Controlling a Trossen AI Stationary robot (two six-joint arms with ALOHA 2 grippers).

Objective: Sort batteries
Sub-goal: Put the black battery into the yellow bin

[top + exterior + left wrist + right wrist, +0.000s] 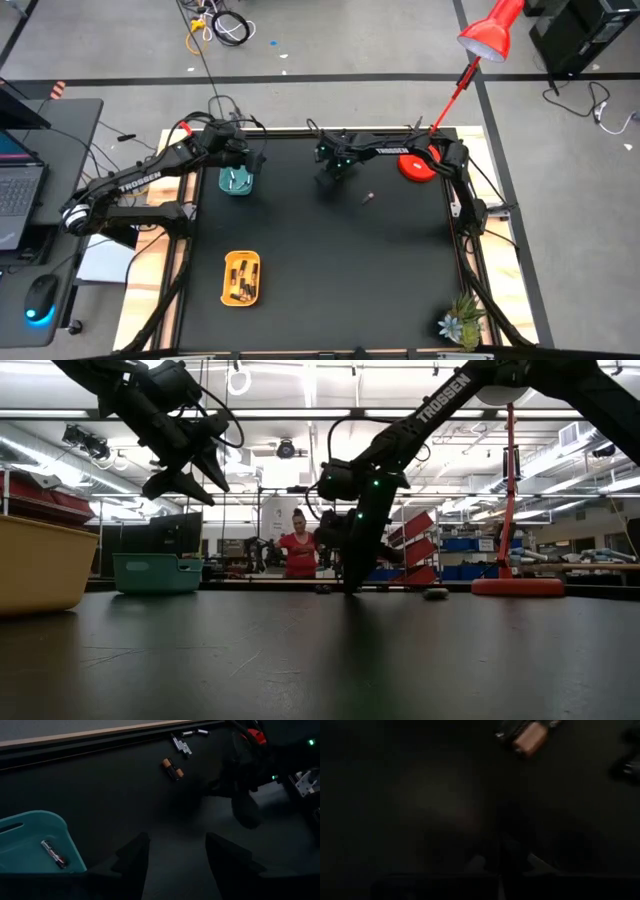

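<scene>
On the worktop point(320, 260) sorting looks partly done: batteries lie in the yellow tray point(241, 277) and teal tray point(236, 181), strays point(172, 769) remain loose; right tool point(330, 176) pressed together down among them, left tool point(243, 160) spread above teal.

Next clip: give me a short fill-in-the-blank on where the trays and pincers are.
1. The left pincer hangs over the ____ tray.
2. The yellow tray lies on the table's ____ side in the high view.
3. The right pincer is ____.
4. The lamp shade is ____.

Missing words: teal; left; shut; red
</scene>
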